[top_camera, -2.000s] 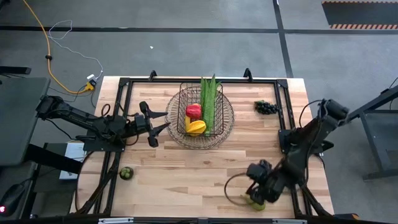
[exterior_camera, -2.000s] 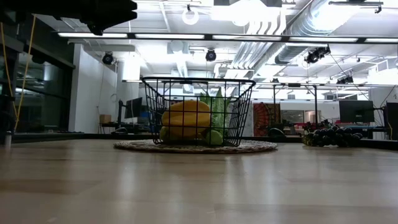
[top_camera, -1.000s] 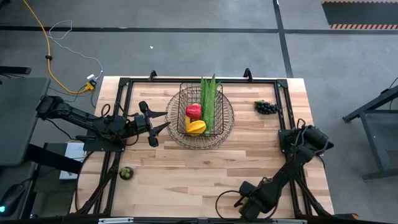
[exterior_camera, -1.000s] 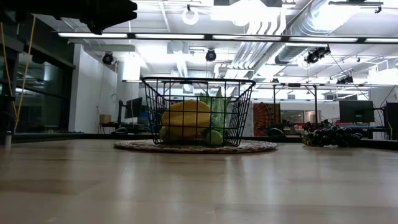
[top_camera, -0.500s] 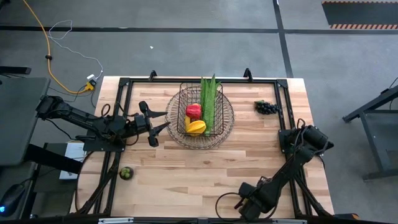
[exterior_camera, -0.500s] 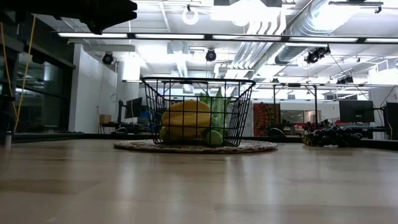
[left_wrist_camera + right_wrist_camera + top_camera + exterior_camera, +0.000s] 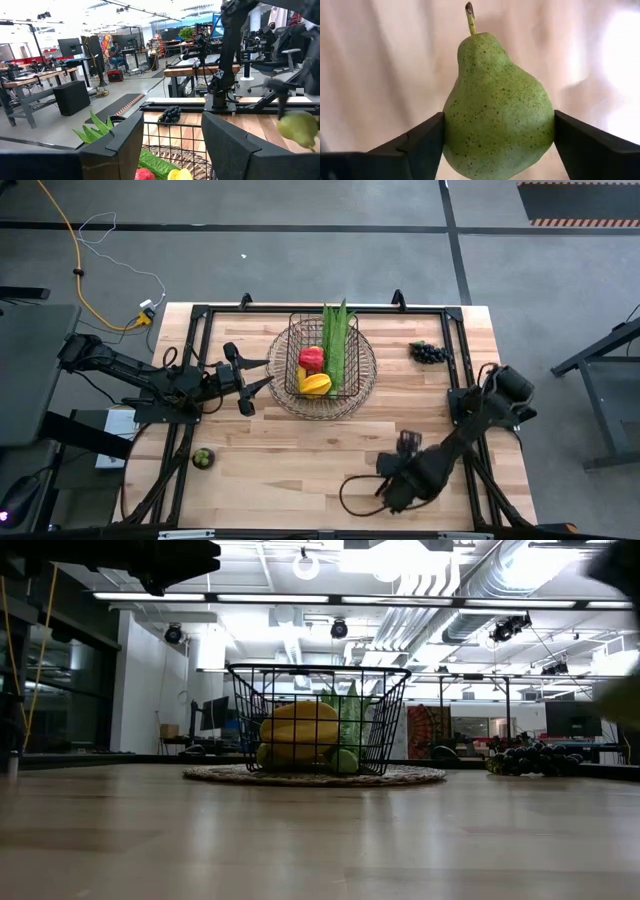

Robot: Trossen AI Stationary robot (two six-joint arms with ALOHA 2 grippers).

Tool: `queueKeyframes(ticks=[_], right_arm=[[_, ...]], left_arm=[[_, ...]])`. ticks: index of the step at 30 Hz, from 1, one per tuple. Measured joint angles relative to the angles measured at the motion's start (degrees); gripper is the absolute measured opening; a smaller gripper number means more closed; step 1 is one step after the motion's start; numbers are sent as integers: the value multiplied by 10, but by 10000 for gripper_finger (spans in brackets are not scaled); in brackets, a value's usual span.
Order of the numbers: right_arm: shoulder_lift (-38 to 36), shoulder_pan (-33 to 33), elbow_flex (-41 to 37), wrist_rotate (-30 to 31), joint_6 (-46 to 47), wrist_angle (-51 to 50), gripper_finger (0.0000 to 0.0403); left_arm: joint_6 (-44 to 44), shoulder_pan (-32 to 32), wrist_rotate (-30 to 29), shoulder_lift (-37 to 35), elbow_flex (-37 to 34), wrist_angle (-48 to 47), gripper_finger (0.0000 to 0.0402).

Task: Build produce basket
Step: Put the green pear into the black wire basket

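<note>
The dark wire basket (image 7: 300, 340) stands on a round woven mat at the table's far middle. It holds a red pepper (image 7: 312, 358), a yellow-orange pepper (image 7: 316, 384) and a long green leafy bunch (image 7: 337, 345). My right gripper (image 7: 397, 480) is near the front right, pointing steeply down and shut on a green pear (image 7: 497, 105), which also shows in the left wrist view (image 7: 298, 128). My left gripper (image 7: 262, 372) waits open and level just left of the basket. Dark grapes (image 7: 428, 352) and a small dark green round fruit (image 7: 203, 457) lie on the table. My right gripper pinches the pear across its wide lower body (image 7: 451, 135) between the two fingers (image 7: 420, 145), one on each side. The fingers come from above, pointing steeply down. The pear is lifted clear of the table, with its stem (image 7: 470, 17) free.
A dark frame rail (image 7: 200, 390) runs along the table's left, far and right sides. The grapes lie far right, the small round fruit near the front left corner. Bare wood lies between the basket and the front edge.
My right gripper has risen from the table's front edge and gone toward the far edge, rolling its wrist as it went. The pear has come up with it, and a green blur now shows at the low view's right edge. My left arm has kept still.
</note>
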Motion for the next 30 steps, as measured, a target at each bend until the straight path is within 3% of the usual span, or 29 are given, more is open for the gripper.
queueKeyframes(ticks=[6,9,11,16,19,22,25,30], right_arm=[[-65,-26,-3,219,-132,35,306],[-105,-41,-51,301,-196,114,306],[-138,-57,-113,321,-239,212,306],[-232,-115,-289,267,-393,559,306],[-276,-158,-369,184,-517,812,308],[-294,-211,-419,91,-606,990,309],[-297,-273,-430,48,-642,1043,310],[-294,-361,-426,-13,-623,1042,311]], left_arm=[[-3,0,1,0,0,-3,189],[-21,0,21,0,0,-5,188],[-26,0,42,0,0,-5,189],[-26,0,72,0,0,-6,189],[-26,0,77,0,0,-4,188],[-26,0,87,0,0,1,189],[-31,0,117,0,0,1,188],[-37,0,126,0,0,8,188]])
